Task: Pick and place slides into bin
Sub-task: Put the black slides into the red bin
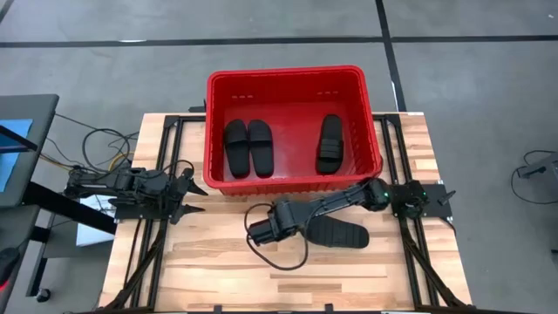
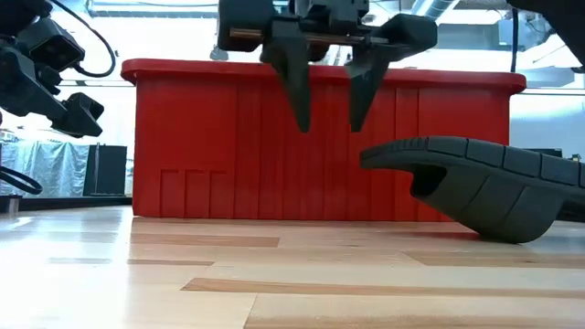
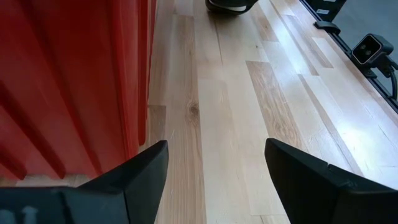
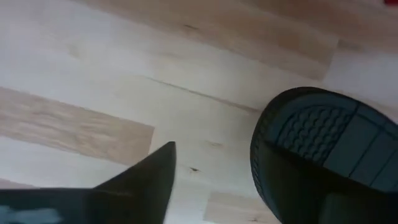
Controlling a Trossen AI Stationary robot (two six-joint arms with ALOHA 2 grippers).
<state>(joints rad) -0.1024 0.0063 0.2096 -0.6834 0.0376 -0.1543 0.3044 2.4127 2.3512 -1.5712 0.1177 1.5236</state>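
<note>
Over on the left, the left gripper (image 1: pixel 193 197) is held raised above the desk (image 1: pixel 218 279), its arm folded back, pointing toward the bin's (image 1: pixel 293 80) near left corner, its jaws spread wide with nothing between them. Its wrist view looks along the bin's ribbed red wall (image 3: pixel 74 81) and down the bare wood, with the two dark fingers (image 3: pixel 146 171) well apart.

In the middle sits the red bin, at the far side of the desk. Inside it, from above, a pair of slides (image 1: pixel 248 146) lies side by side toward the left, and a third slide (image 1: pixel 330 143) lies alone toward the right.

Further right, the right arm reaches from its base at the desk's right edge, folded low across the front of the bin, its gripper (image 1: pixel 264 232) just left of the fourth slide (image 1: pixel 338 233), which rests on the desk in front of the bin. The low view shows what the overhead one hides: the right gripper (image 2: pixel 325 123) hangs above the wood with jaws open and empty, and the slide's (image 2: pixel 484 183) near end tilts up off the surface. The right wrist view shows the ridged sole (image 4: pixel 317 134) beside one finger (image 4: pixel 146 180).
</note>
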